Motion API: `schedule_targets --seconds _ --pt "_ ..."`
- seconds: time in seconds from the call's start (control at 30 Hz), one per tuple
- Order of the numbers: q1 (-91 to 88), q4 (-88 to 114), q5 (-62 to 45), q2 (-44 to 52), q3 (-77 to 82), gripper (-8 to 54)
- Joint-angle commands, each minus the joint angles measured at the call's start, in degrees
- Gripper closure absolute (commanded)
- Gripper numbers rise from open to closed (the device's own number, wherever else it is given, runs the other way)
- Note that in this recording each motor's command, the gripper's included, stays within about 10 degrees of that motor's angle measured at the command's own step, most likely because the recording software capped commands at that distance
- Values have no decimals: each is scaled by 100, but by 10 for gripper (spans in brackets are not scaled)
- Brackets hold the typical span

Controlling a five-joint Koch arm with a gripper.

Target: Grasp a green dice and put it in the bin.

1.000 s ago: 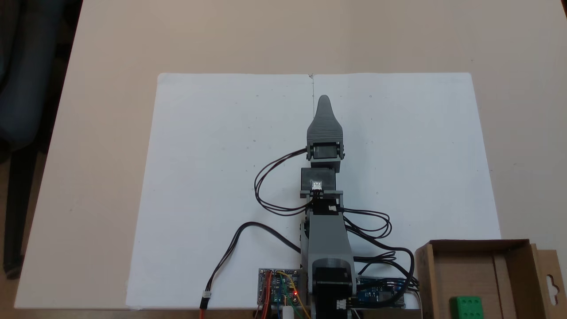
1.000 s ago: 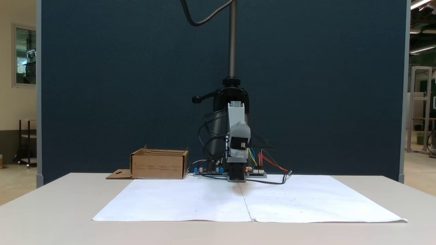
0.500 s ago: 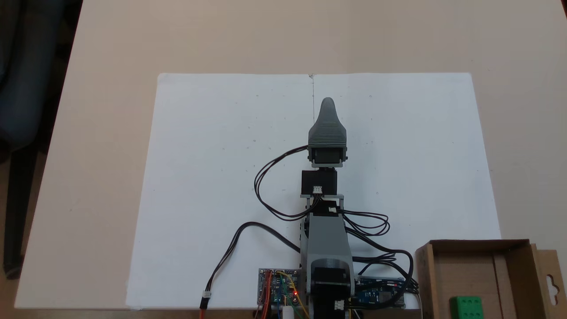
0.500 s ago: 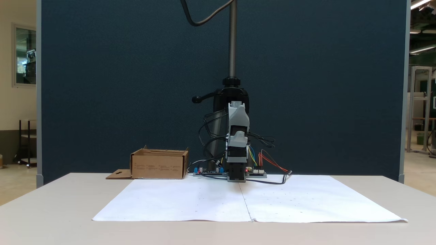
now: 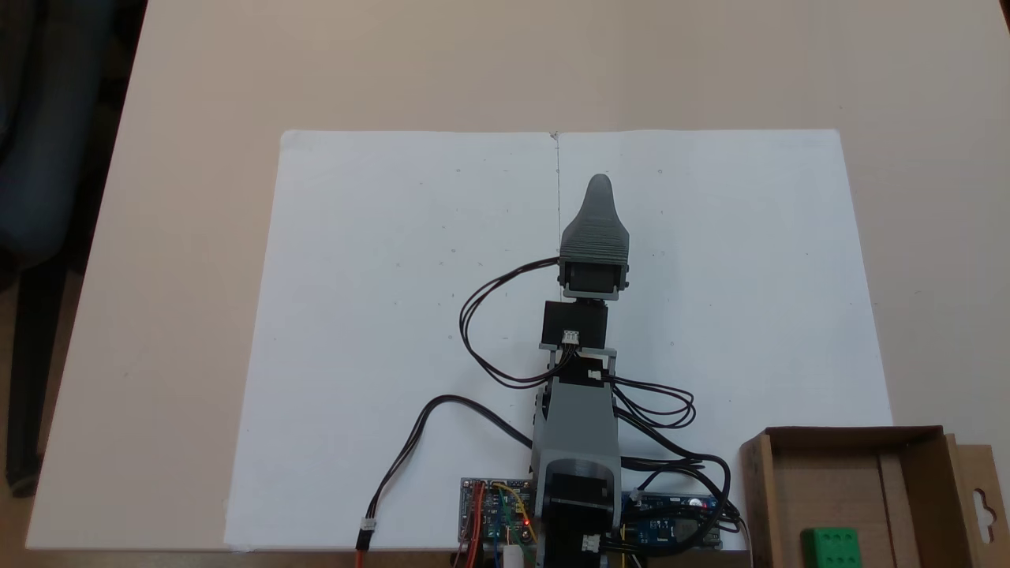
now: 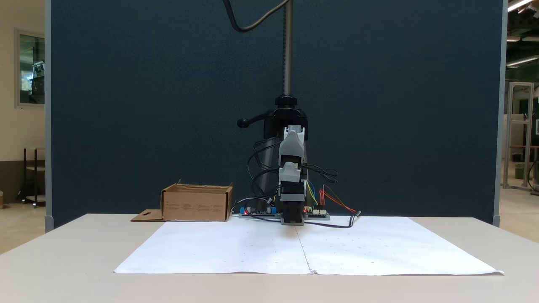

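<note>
One green dice [image 5: 831, 546] is lying inside the one bin [image 5: 915, 473], near the bin's lower edge as the downward-looking fixed view shows it, with a six-pip face turned up. The bin [image 6: 197, 204] is sitting over the corner of the white paper [image 5: 379, 315], close beside the arm's base and its two circuit boards [image 5: 495, 517]. A side flap [image 5: 981, 493] with a hang-hole cutout is lying flat beside the bin's outer wall.

One arm [image 5: 576, 410] is reaching out from its base over the middle of the paper, well away from the bin. Its gripper [image 5: 600, 185] is pointing away from the base along the paper's centre seam, raised above the sheet in the front-facing fixed view [image 6: 291, 147]. The jaws are lying one behind the other for both cameras, so I cannot tell how far apart they are standing; nothing is visible between them. The dice is sitting well apart from the gripper, back toward the base end of the paper and off to the side. Several black cables [image 5: 489, 315] are looping from the arm over the paper.
</note>
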Motion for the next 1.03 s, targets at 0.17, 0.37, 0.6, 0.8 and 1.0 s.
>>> schedule_targets --seconds 0.17,0.37,0.6,0.8,1.0 --pt "88 -369 -378 624 387 8" --pt "123 -387 -352 633 387 11" --pt "0 -404 -343 633 387 10" --pt "-97 -404 -343 633 387 10" --pt "-97 -404 -343 633 387 10"
